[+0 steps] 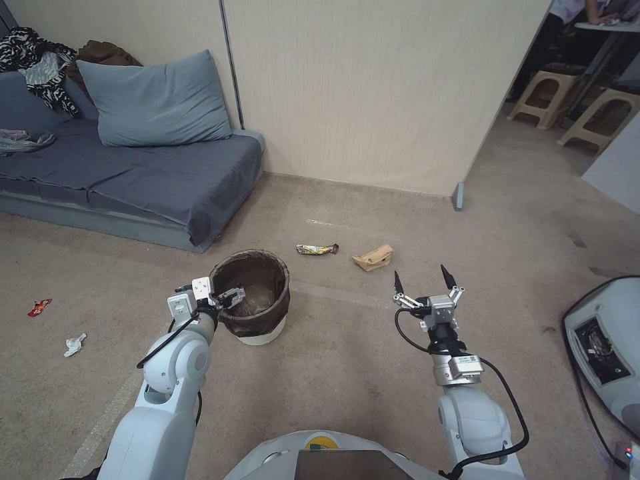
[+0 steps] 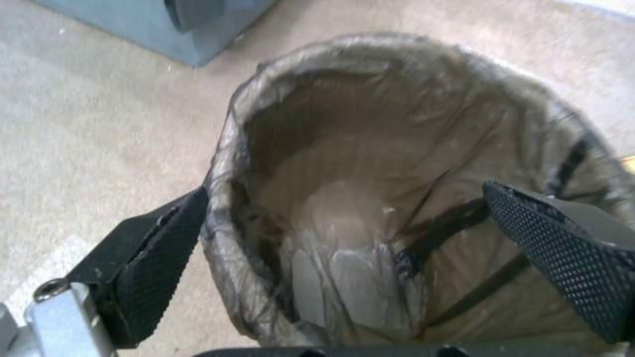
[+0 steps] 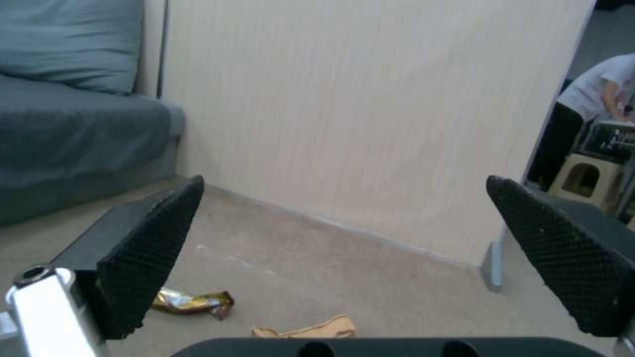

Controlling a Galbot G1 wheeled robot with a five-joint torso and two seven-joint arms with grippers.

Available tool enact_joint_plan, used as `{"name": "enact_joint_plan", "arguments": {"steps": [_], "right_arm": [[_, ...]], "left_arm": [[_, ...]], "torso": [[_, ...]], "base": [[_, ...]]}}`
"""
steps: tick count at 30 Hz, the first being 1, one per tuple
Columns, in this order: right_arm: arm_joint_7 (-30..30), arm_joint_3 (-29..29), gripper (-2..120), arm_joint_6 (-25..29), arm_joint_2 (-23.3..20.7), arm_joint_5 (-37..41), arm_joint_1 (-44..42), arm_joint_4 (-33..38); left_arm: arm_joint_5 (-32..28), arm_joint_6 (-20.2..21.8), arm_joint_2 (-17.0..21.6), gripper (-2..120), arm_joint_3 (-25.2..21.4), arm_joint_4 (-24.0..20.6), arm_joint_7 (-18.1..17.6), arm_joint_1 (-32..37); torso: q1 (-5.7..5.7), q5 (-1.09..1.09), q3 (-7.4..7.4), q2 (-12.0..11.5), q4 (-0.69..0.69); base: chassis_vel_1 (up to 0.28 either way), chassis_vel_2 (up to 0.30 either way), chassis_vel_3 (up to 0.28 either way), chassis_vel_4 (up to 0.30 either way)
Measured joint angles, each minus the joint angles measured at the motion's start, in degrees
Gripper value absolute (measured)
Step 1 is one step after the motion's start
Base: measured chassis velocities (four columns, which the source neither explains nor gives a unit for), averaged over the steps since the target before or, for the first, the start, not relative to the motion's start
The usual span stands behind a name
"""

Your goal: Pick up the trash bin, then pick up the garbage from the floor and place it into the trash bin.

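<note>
straddling trash bin (image 1: 252, 297) rim, left gripper (image 1: 227, 298)

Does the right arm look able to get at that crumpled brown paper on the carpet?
Probably yes. The right gripper hangs open above bare floor, and the brown paper lies just ahead of it with nothing between them. The trash bin and left gripper sit off to the side.

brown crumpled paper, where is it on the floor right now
In the head view the crumpled brown paper lies on the carpet ahead of the right pincer, just right of the yellow wrapper, short of the beige wall.
</note>
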Motion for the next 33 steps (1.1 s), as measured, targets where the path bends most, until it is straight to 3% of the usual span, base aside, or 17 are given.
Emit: {"name": "enact_joint_plan", "arguments": {"steps": [11, 17, 23, 26, 31, 33], "right_arm": [[-0.64, 0.06, 100, 0.17, 0.18, -0.2, -0.36, -0.1], [-0.71, 0.07, 100, 0.21, 0.14, -0.3, -0.33, -0.49], [-0.71, 0.09, 100, 0.21, 0.09, -0.3, -0.19, -0.7], [-0.73, 0.11, 100, 0.22, 0.06, -0.3, -0.08, -0.89], [-0.75, 0.1, 100, 0.22, 0.05, -0.3, -0.05, -0.92], [-0.75, 0.09, 100, 0.22, 0.05, -0.31, -0.04, -0.92]], "left_arm": [[0.19, 0.07, -0.27, 99, 0.69, 8.05, -1.18, -5.0], [0.41, -0.38, -0.82, 97, 0.68, 9.64, -1.49, -5.46], [0.79, -0.49, -1.05, 79, 0.72, 10.57, -1.61, -5.55], [1.3, -0.52, -1.29, 64, 0.77, 10.58, -1.61, -5.09], [1.6, -0.6, -1.33, 53, 0.76, 10.63, -1.61, -5.01], [1.69, -0.65, -1.33, 40, 0.75, 10.66, -1.61, -4.98]], "torso": [[0.0, 0.0, 0.0, 0.0, -0.01], [0.0, 0.0, 0.0, 0.0, 0.0], [0.0, 0.0, 0.0, 0.0, -0.01], [0.0, 0.0, 0.0, 0.0, 0.0], [0.0, 0.0, 0.0, 0.0, 0.0], [0.0, 0.0, 0.0, 0.0, 0.0]], "base": [[0.0, 0.0, 0.0, 0.0], [0.0, 0.0, 0.0, 0.0], [0.0, 0.0, 0.0, 0.0], [0.0, 0.0, 0.0, 0.0], [0.0, 0.0, 0.0, 0.0], [0.0, 0.0, 0.0, 0.0]]}}
